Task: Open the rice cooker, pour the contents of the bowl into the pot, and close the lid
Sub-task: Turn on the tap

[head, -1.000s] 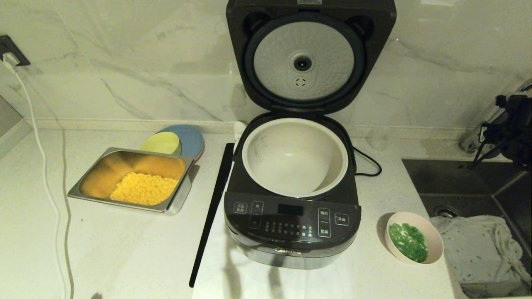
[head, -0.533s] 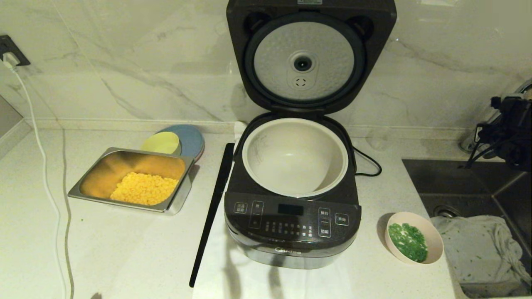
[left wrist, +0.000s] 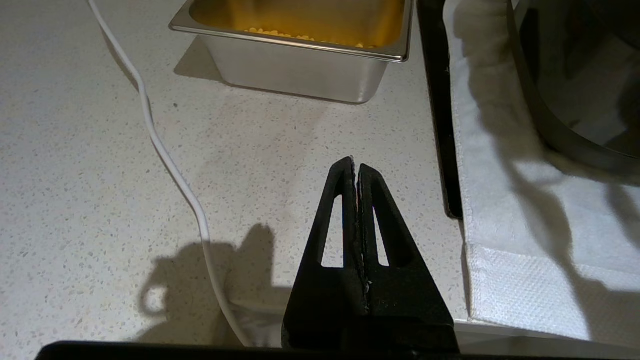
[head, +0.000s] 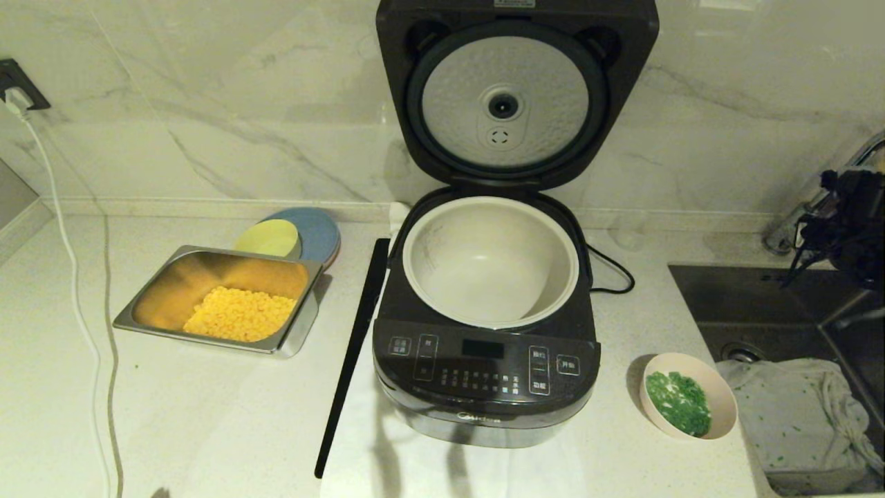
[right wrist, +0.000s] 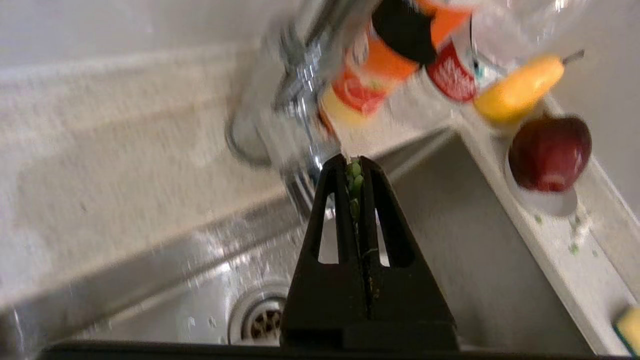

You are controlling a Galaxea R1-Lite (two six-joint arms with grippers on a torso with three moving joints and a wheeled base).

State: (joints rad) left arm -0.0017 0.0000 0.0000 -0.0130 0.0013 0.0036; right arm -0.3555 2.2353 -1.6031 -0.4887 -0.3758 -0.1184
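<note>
The rice cooker [head: 484, 373] stands mid-counter with its lid [head: 505, 104] swung upright, dimpled silver underside facing me. Its cream pot [head: 432, 238] is bare inside. The small pink-cream bowl [head: 720, 395] sits on the counter right of the cooker's front and holds the green bits [head: 679, 402]. My right gripper [right wrist: 353, 162] is shut above the sink, far from the bowl, with a few green bits stuck between its tips. Its arm [head: 847, 221] shows at the right edge. My left gripper [left wrist: 355, 162] is shut and empty, low over the counter left of the cooker.
A steel tray [head: 166, 304] of corn [head: 238, 315], a yellow-green bowl [head: 268, 238] and a blue plate [head: 321, 232] sit left of the cooker. A black strip [head: 352, 353] and white cable [left wrist: 170, 165] lie there. Sink [head: 760, 297], cloth [head: 795, 415] and faucet [right wrist: 300, 85] are right.
The right arm has shifted slightly at the right edge, over the sink. The cooker, bowl and tray have not moved.
</note>
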